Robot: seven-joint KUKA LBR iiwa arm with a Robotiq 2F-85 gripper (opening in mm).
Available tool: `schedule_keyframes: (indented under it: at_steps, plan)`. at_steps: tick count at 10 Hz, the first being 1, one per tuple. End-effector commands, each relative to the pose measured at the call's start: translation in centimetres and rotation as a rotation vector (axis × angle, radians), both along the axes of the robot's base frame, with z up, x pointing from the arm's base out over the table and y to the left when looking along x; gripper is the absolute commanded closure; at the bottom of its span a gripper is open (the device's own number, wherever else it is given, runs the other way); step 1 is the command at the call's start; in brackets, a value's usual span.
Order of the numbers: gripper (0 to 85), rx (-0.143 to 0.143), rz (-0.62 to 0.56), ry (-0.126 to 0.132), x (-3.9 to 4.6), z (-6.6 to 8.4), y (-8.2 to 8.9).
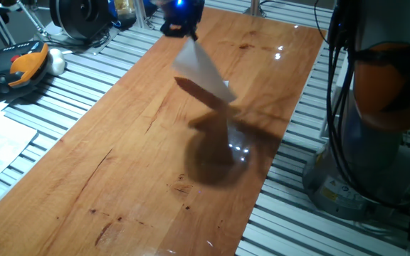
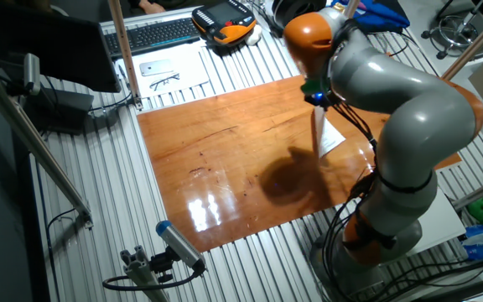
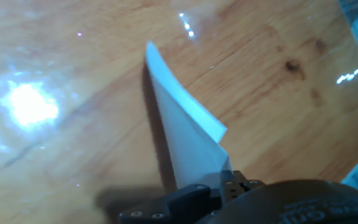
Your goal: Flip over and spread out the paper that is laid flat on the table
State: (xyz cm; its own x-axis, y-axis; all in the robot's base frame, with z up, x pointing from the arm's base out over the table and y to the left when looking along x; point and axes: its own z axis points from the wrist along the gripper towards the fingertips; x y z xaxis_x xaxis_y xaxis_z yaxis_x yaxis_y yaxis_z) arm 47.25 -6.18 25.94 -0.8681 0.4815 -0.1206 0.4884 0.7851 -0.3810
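One sheet, the paper (image 3: pixel 188 140), pinched at its edge by the gripper (image 3: pixel 219 183), hanging with its lower end still on the table (image 1: pixel 134 142). Beneath, a dark shadow (image 1: pixel 212 160) on the glossy wood. Beyond, grey slatted surface (image 1: pixel 62 92), printed sheet with spectacles (image 2: pixel 164 75).

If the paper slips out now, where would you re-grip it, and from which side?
The paper hangs lifted from the gripper, pinched at its top edge, its lower end still on the table. Probably re-grip that same edge: a thin sheet offers only edges. Once flat, come from above at a corner near the table's border, where a finger might slide under.
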Motion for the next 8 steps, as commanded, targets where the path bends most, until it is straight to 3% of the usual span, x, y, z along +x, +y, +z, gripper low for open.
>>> schedule_keyframes:
  at_steps: [1,3,5,7,8]
  plan:
    - [85.0,-0.002,-0.016,-0.003,0.25,-0.2,1.5]
    - [85.0,0.02,-0.044,0.002,0.72,-0.5,3.9]
    - [85.0,0.022,-0.052,-0.027,0.6,-2.1,6.2]
    - [85.0,0.063,-0.051,-0.077,0.12,-4.9,6.9]
    - [85.0,0.077,-0.053,-0.086,0.08,-5.6,6.9]
